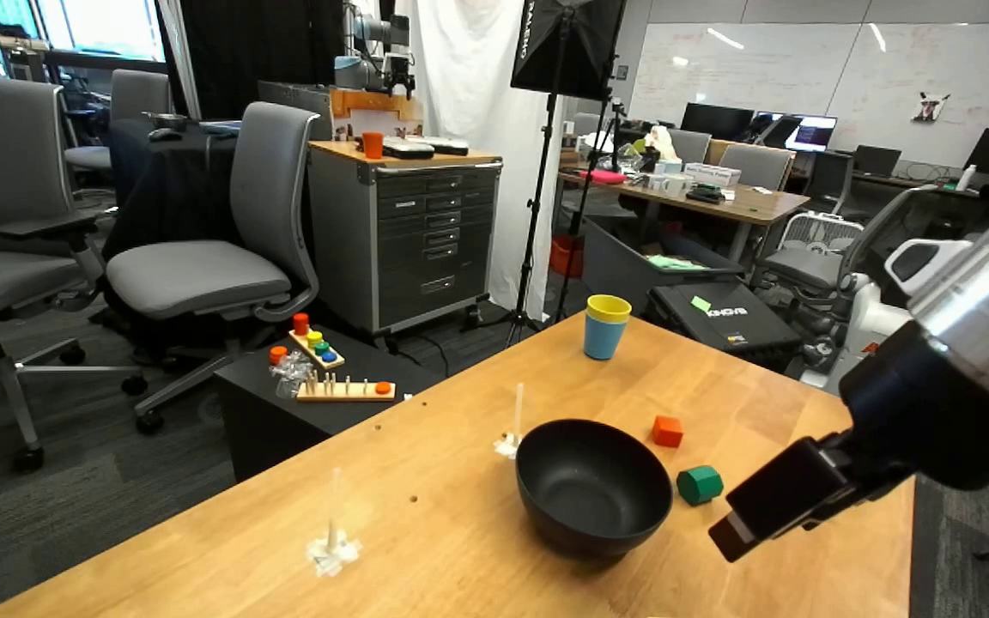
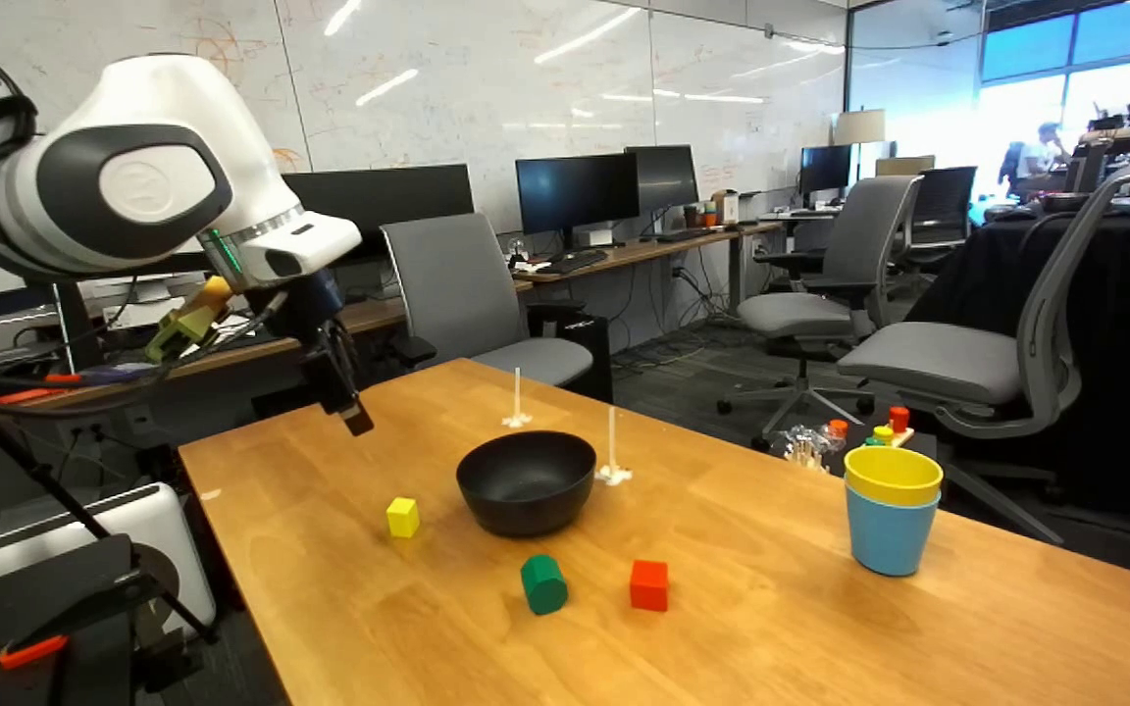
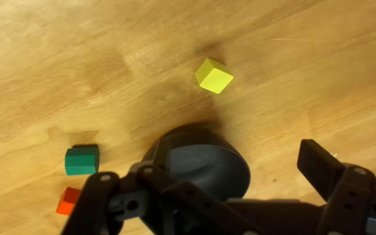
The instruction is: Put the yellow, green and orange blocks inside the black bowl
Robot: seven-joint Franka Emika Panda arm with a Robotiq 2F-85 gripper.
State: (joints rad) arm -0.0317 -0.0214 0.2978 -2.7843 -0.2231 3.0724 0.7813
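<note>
The gripper (image 3: 234, 151) is spread, and the yellow block (image 2: 403, 518), left of the bowl (image 2: 526, 490) in an exterior view, seems light and stiff, best held by opposite sides.

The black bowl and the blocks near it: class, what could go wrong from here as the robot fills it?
The open gripper might knock the black bowl when lowered: in the wrist view, one finger partly covers it. The green block, many-sided and lying on its side, could roll if bumped. The yellow block sits askew to the fingers, so a grasp may twist it.
</note>
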